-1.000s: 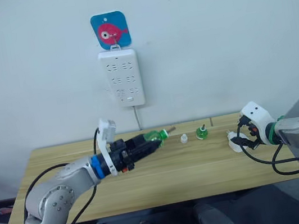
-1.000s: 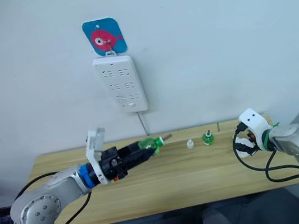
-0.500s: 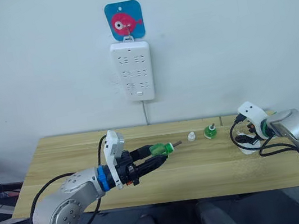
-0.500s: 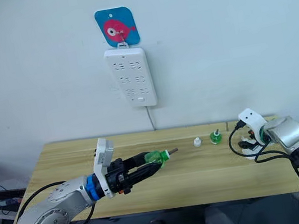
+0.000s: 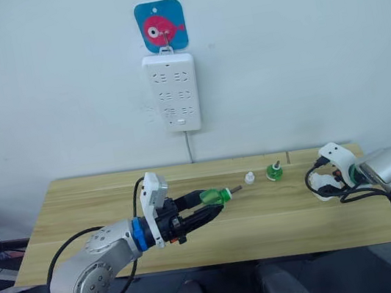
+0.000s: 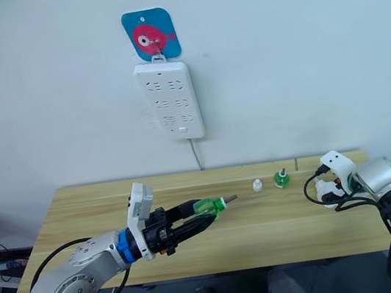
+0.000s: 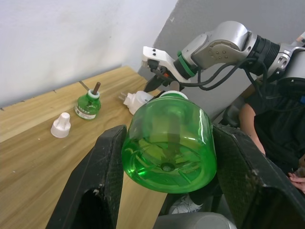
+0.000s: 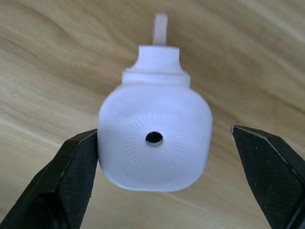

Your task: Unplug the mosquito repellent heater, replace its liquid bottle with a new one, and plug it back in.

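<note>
So I judge us roughly midway: the mosquito repellent heater [image 8: 155, 138] lies unplugged on the table [image 5: 79, 209] at its 3 o'clock end, between my right gripper [image 8: 157, 186]'s wide-spread fingers, one pad touching, nothing clamped; my left gripper [image 7: 167, 176] is clamped on the new green bottle [image 7: 169, 143]; the old bottle [image 5: 274, 172] and white cap [image 5: 249, 178] stand near 1 o'clock; fitting and replugging into the power strip [image 5: 172, 92] remain; since half a second ago the left arm has crept rightward.

White power strip [image 5: 172, 93] under fish sticker [image 5: 161, 27], wooden table [image 5: 79, 209].
</note>
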### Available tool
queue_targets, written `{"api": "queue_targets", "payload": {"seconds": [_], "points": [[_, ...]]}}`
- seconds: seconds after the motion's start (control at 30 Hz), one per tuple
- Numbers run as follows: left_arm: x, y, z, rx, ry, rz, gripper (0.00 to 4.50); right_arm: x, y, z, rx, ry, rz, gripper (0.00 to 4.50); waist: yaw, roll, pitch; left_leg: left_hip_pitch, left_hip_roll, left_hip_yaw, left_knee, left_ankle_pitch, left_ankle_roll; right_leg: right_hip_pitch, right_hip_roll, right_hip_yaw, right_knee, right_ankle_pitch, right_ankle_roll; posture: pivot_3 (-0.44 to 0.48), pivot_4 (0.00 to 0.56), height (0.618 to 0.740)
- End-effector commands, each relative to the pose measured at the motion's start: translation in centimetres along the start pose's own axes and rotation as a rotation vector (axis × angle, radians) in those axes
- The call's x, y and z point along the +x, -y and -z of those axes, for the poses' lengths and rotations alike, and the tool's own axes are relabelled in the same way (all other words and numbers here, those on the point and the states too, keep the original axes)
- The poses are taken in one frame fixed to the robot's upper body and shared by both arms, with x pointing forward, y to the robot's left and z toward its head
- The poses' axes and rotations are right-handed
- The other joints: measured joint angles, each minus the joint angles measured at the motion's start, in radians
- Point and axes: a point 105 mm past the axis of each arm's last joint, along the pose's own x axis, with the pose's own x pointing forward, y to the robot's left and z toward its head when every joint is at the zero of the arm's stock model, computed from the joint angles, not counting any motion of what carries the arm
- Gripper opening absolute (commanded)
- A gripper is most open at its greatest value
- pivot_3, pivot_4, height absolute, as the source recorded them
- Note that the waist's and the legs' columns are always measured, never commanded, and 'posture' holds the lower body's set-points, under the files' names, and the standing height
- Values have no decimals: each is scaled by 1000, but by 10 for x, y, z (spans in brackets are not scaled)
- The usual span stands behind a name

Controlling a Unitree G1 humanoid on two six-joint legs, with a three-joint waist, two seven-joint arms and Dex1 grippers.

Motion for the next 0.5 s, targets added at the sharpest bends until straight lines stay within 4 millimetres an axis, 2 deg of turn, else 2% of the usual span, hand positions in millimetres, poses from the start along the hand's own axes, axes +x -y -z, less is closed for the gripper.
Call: {"api": "queue_targets", "payload": {"seconds": [0.03,0.5], "points": [[2,7,-4,29,18,37,2376,-6,8,-8,1,25,12,4500,0,0,2,0,0,0,0,0,0,0,0,0,0,0,0,-16,180,711],[3,6,-2,26,16,41,2376,7,1,-14,-45,28,-21,4500,-1,0,7,0,0,0,0,0,0,0,0,0,0,0,0,-14,177,711]]}}
